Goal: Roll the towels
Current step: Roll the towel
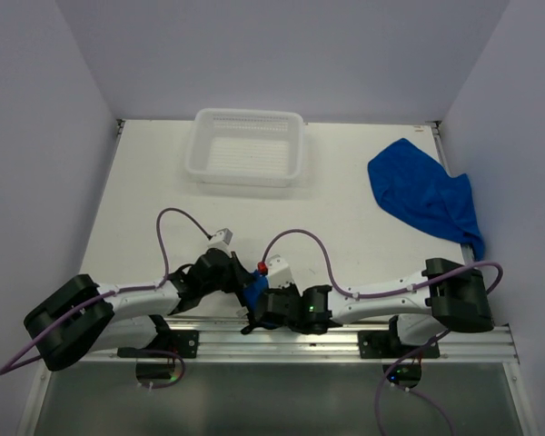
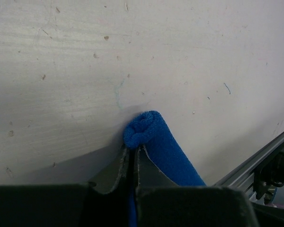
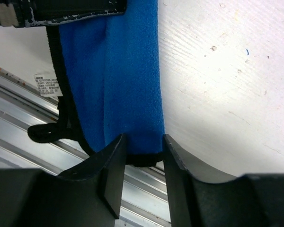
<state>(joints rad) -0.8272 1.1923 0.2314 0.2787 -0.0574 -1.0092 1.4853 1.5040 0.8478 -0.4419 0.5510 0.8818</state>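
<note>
Plain pale lavender walls point(image 1: 36, 136) close in three sides of a white, lightly scuffed tabletop point(image 1: 345, 218), evenly lit, with an aluminium rail point(image 1: 282, 343) along its near edge.

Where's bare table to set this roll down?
Crowded: the near edge, where the left gripper pinches the roll and the right gripper is open beside it. Bare table lies between them and the basket, and left of the basket; a narrower strip runs between the basket and the loose towel.
</note>
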